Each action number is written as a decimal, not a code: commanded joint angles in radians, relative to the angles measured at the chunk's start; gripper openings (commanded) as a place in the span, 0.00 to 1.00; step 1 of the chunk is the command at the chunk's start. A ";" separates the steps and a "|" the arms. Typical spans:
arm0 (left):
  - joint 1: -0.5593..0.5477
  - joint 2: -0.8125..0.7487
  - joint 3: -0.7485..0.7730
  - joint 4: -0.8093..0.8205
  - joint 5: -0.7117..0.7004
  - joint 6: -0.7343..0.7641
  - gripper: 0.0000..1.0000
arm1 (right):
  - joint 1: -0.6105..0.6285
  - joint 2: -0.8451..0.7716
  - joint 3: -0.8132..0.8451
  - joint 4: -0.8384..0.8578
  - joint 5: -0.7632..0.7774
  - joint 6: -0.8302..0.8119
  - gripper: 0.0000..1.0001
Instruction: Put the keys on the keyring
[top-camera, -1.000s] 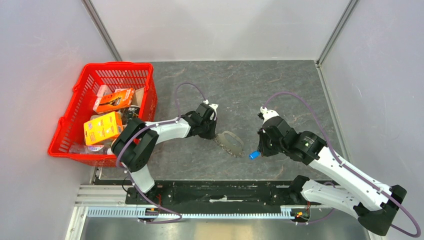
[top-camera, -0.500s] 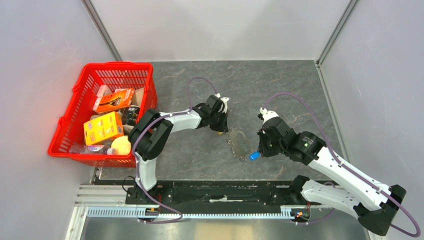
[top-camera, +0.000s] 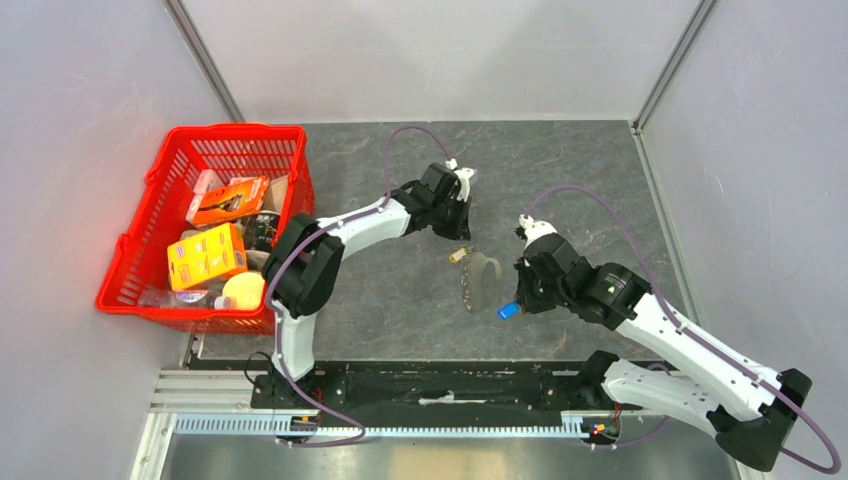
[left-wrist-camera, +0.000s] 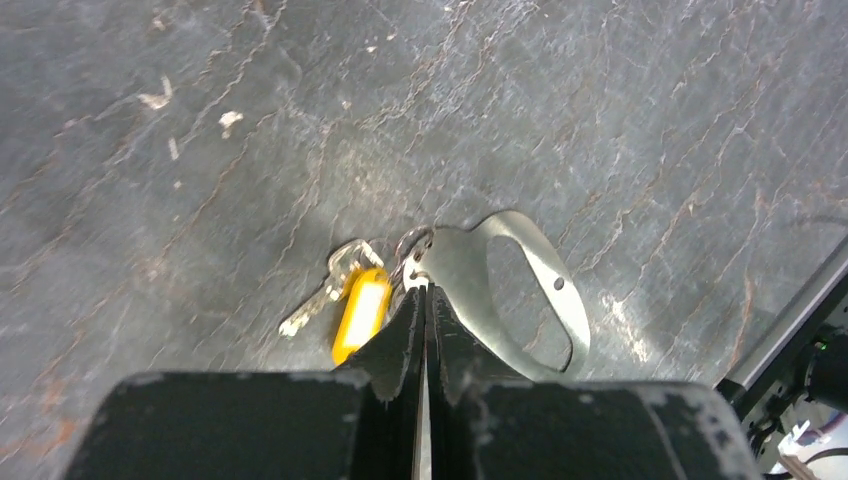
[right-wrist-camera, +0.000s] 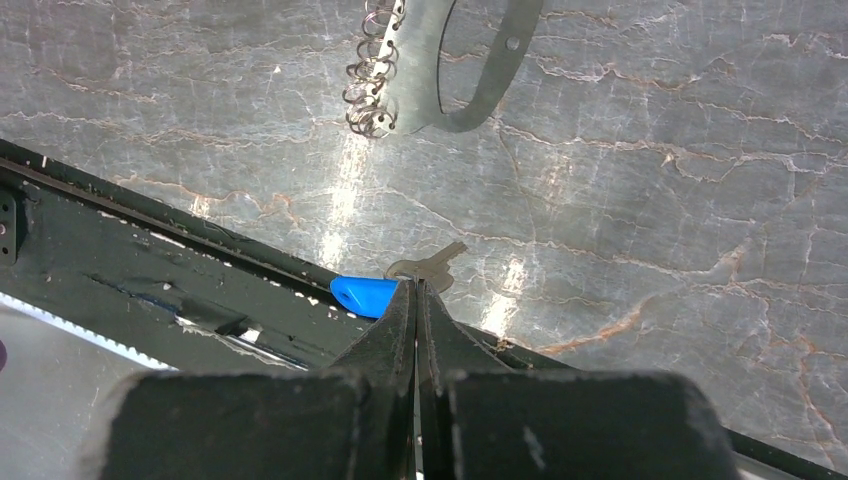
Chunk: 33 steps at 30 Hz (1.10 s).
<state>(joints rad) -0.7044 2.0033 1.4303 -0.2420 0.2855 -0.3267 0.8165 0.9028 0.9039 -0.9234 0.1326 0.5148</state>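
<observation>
The keyring (top-camera: 486, 272) is a grey metal loop on the table's middle, with its link chain (top-camera: 467, 295) trailing toward the near edge. The yellow key (top-camera: 458, 255) lies at its far left end. My left gripper (top-camera: 458, 238) is shut, its tips empty above that end (left-wrist-camera: 424, 292); the keyring (left-wrist-camera: 460, 270) and yellow key (left-wrist-camera: 360, 310) show just beyond the tips. My right gripper (top-camera: 517, 300) is shut on the blue key (top-camera: 509, 311), right of the chain. In the right wrist view the gripper (right-wrist-camera: 416, 285) holds the blue key (right-wrist-camera: 362, 294) near the keyring (right-wrist-camera: 418, 70) and chain (right-wrist-camera: 368, 95).
A red basket (top-camera: 240, 130) with boxes and packets stands at the left edge of the table. A black rail (top-camera: 450, 375) runs along the near edge, right under the blue key. Grey walls close in the back and both sides.
My left gripper has moved toward the far right, dragging the keyring and yellow key with it; the loop has turned and shifted right. The right gripper has barely moved.
</observation>
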 joint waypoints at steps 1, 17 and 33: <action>0.006 -0.149 -0.012 -0.088 -0.073 0.078 0.06 | 0.006 0.007 -0.005 0.045 0.002 0.002 0.00; 0.008 -0.260 -0.265 -0.007 0.002 0.121 0.40 | 0.006 0.029 -0.003 0.071 -0.009 -0.002 0.00; 0.006 -0.152 -0.202 0.102 0.037 0.242 0.58 | 0.007 -0.006 -0.025 0.063 -0.009 -0.005 0.00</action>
<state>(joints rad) -0.6998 1.8324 1.1976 -0.2317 0.3088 -0.1535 0.8165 0.9161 0.8902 -0.8806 0.1284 0.5144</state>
